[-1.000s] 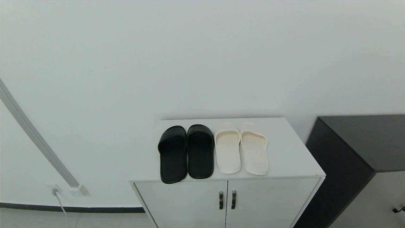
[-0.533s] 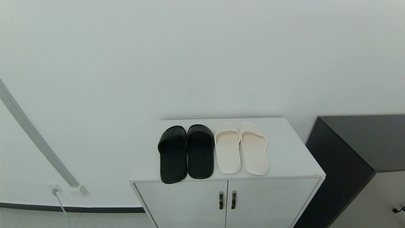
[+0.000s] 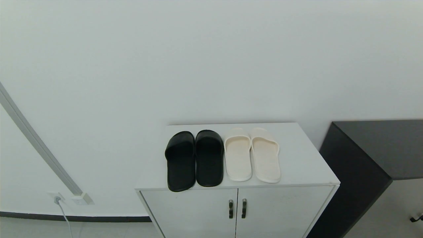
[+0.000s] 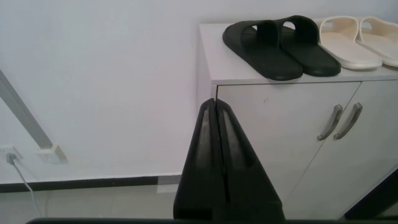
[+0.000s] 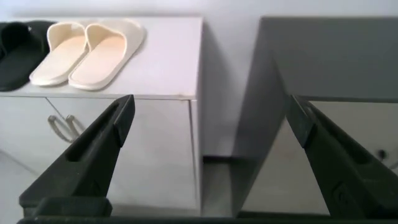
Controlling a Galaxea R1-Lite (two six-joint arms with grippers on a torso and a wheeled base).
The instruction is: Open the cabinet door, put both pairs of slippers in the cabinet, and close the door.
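Note:
A white two-door cabinet (image 3: 297, 162) stands against the wall, both doors closed, with two metal handles (image 3: 237, 208) at the middle seam. On its top lie a black pair of slippers (image 3: 194, 160) on the left and a cream pair of slippers (image 3: 252, 155) on the right, toes toward the wall. My left gripper (image 4: 216, 106) is shut with nothing in it, low in front of the cabinet's left corner (image 4: 214, 84). My right gripper (image 5: 208, 115) is open and empty, off the cabinet's right side; the cream slippers (image 5: 87, 50) lie beyond it.
A dark grey cabinet (image 3: 373, 158) stands right beside the white one. On the wall at the left run a slanted cable duct (image 3: 36, 142) and a socket with a plugged cord (image 3: 57, 200). Floor lies open left of the cabinet.

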